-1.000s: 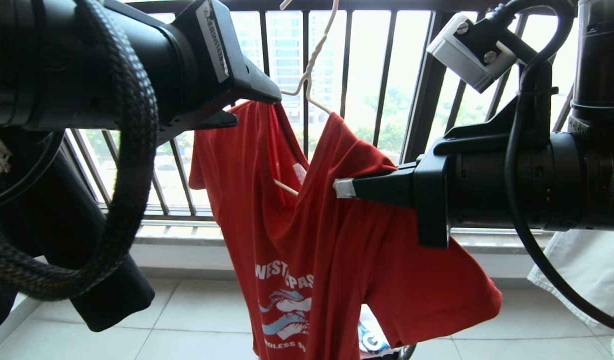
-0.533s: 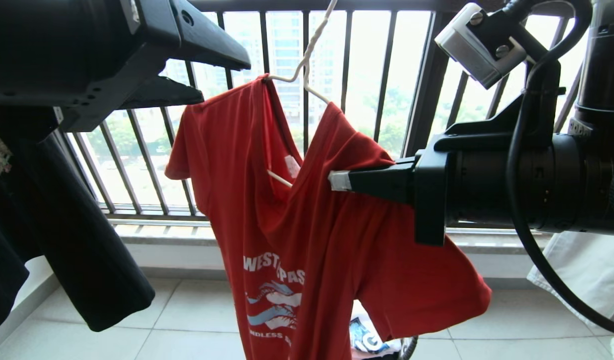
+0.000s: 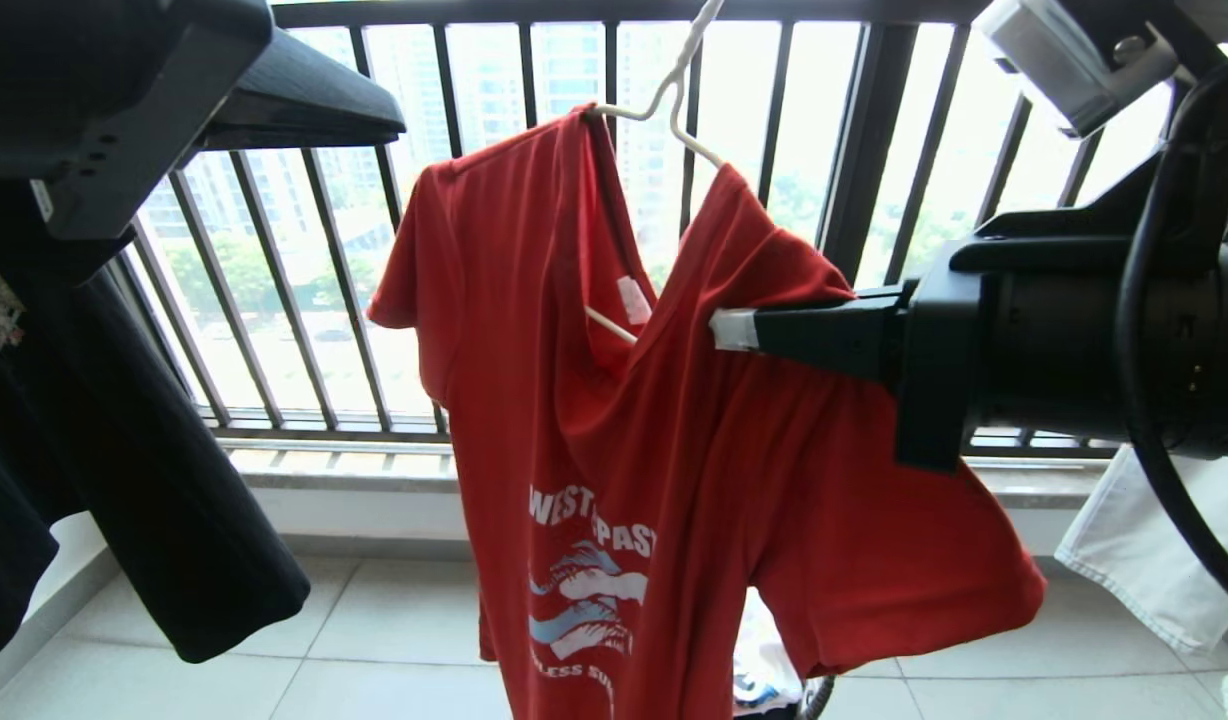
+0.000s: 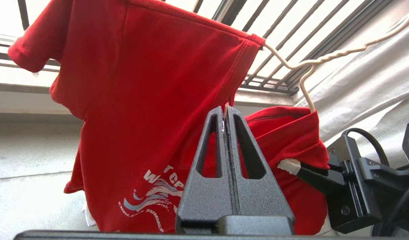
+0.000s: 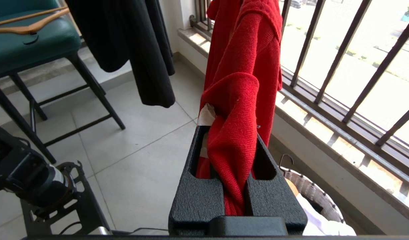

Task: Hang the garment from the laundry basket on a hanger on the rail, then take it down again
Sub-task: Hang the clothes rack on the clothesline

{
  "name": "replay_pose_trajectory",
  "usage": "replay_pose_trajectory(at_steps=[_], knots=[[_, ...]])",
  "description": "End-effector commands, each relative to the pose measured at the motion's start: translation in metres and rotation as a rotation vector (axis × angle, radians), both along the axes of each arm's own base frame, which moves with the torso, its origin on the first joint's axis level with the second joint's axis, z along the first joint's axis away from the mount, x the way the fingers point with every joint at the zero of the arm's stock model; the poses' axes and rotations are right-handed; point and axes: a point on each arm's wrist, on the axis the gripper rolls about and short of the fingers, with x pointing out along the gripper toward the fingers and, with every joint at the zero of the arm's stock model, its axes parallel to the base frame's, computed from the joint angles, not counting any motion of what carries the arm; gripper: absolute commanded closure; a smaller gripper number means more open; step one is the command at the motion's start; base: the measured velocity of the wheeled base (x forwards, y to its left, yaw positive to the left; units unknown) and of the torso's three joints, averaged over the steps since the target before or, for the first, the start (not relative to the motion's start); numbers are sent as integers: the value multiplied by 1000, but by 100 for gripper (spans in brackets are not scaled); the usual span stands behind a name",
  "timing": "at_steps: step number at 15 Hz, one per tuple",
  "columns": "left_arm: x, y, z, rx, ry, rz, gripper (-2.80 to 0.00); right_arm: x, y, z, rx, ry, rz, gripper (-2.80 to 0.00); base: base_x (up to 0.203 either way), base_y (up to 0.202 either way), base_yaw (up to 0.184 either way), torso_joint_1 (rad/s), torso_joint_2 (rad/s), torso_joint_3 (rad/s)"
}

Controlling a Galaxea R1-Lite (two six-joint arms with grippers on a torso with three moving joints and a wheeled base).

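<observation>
The garment (image 3: 614,450), a red T-shirt with white lettering, hangs on the thin white wire hanger (image 3: 674,90) in front of the window bars. The hanger's hook runs out past the top of the head view, so the rail is out of view. My right gripper (image 3: 734,330) comes in from the right and is shut on a bunched fold of the garment (image 5: 244,83) below the collar. My left gripper (image 3: 399,125) sits at the upper left, shut and empty, apart from the shirt's sleeve. In the left wrist view its fingers (image 4: 217,143) are pressed together before the garment (image 4: 141,100). The laundry basket (image 5: 311,190) stands on the floor below.
A black shirt (image 3: 124,500) hangs at the left and a white cloth (image 3: 1144,540) at the right. The dark barred window railing (image 3: 864,150) stands close behind the garment. A green stool (image 5: 24,36) with a wooden hanger on it stands further off on the tiled floor.
My left gripper has drawn back from the shirt's shoulder to the upper left and shut. The garment and hanger have shifted up and right with my right gripper still holding.
</observation>
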Motion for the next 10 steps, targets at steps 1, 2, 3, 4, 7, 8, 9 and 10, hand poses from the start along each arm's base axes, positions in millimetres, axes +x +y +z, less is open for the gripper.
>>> replay_pose_trajectory(at_steps=[1,2,3,4,7,8,9,10], knots=[[-2,3,-3,14,4,0,0,-9,-11,24,44,-48,-38,0,0,0,0,0,0,0],[-1,1,-4,19,8,0,0,-13,-15,33,40,-47,-50,0,0,0,0,0,0,0],[2,-2,-6,27,11,1,0,-16,-18,40,33,-44,-68,0,0,0,0,0,0,0],[3,-3,-6,33,9,2,0,-18,-22,46,25,-42,-101,0,0,0,0,0,0,0],[8,2,-6,62,-4,40,0,-27,-36,56,-1,-27,-162,0,0,0,0,0,0,0],[11,5,-5,61,-5,61,0,-31,-46,56,-20,-10,-191,0,0,0,0,0,0,0],[13,7,-5,60,-6,81,0,-35,-53,57,-24,-5,-205,0,0,0,0,0,0,0],[14,10,-4,64,-11,96,0,-39,-58,58,-19,-8,-212,0,0,0,0,0,0,0]])
